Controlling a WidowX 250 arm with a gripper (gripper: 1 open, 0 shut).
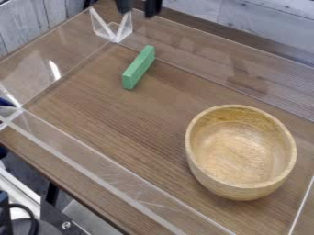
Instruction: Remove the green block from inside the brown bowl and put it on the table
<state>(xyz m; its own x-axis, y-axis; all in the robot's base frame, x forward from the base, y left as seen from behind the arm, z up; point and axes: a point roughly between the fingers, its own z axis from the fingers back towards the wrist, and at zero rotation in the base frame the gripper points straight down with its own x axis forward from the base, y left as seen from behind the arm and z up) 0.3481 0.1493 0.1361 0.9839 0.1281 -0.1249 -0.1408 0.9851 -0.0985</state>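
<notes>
- Nearest, at lower right: round, shallow light-brown wooden bowl (241, 151) with a thick rim, upright on the counter, hollow bare, nothing inside.
- Underneath everything: brown wood-grain counter (110, 128) fenced by low clear acrylic walls (50, 151) along its edges.
- Farther back, left of centre: small elongated solid green block (139, 66), flat on the counter, well apart from the bowl, touching neither bowl nor wall.
- Long axis of the block slanted, near end toward lower left, far end toward upper right, aimed roughly at the back wall.
- Farthest, at the very top edge: dark end effector (135, 5), only its lowest part in view, the rest above the fingertips cropped.
- Fingers spread to their widest, pinching nothing; clear gap between them and the block.
- Key relation: block below and just nearer the camera than the end effector, bowl far off to the lower right; only one arm present, so no choice of hand.
- Judged from the layout: block out of the bowl and resting on the counter, task seemingly complete; likely nothing left but clearing the arm away, with little risk of disturbing the block.
</notes>
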